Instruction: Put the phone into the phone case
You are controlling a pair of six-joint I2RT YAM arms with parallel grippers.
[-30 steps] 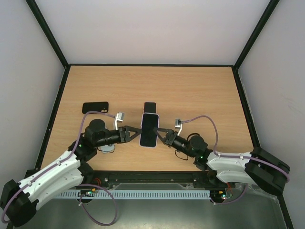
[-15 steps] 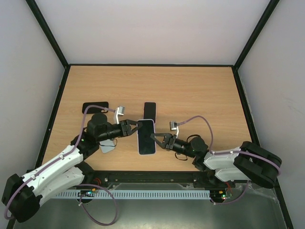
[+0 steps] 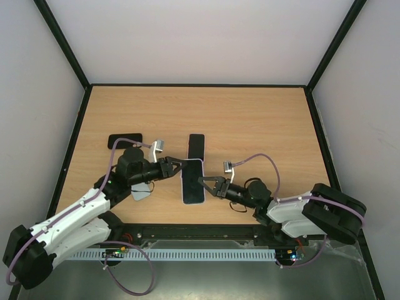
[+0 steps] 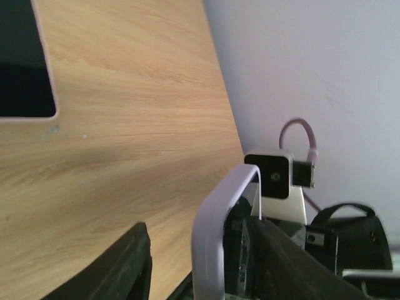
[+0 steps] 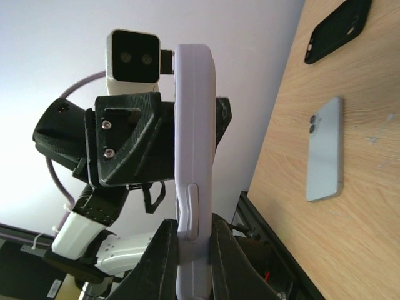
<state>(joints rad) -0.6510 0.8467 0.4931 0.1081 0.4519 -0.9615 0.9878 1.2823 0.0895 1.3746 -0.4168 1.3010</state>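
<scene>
Between the two hands, over the near middle of the worktop (image 3: 262, 125), is the lavender phone case (image 5: 194, 112). In the top view its rim frames a dark-screened phone (image 3: 193, 178), though I cannot tell whether that phone is pressed fully home. The right hand (image 3: 205, 182) is clamped on the case's near right edge, and its wrist view shows a finger tight against each face of the lavender side, close to a side button. The left hand (image 3: 177, 165) is at the case's far left corner with its fingers spread to either side of the edge, and its wrist view shows a gap between one finger and the case. Just beyond the case, a black phone (image 3: 196, 145) lies flat on the worktop. A black case (image 3: 124, 140) lies further left, well apart. A pale blue phone (image 5: 325, 150) lies face down beside the left arm, with its camera lenses up.
</scene>
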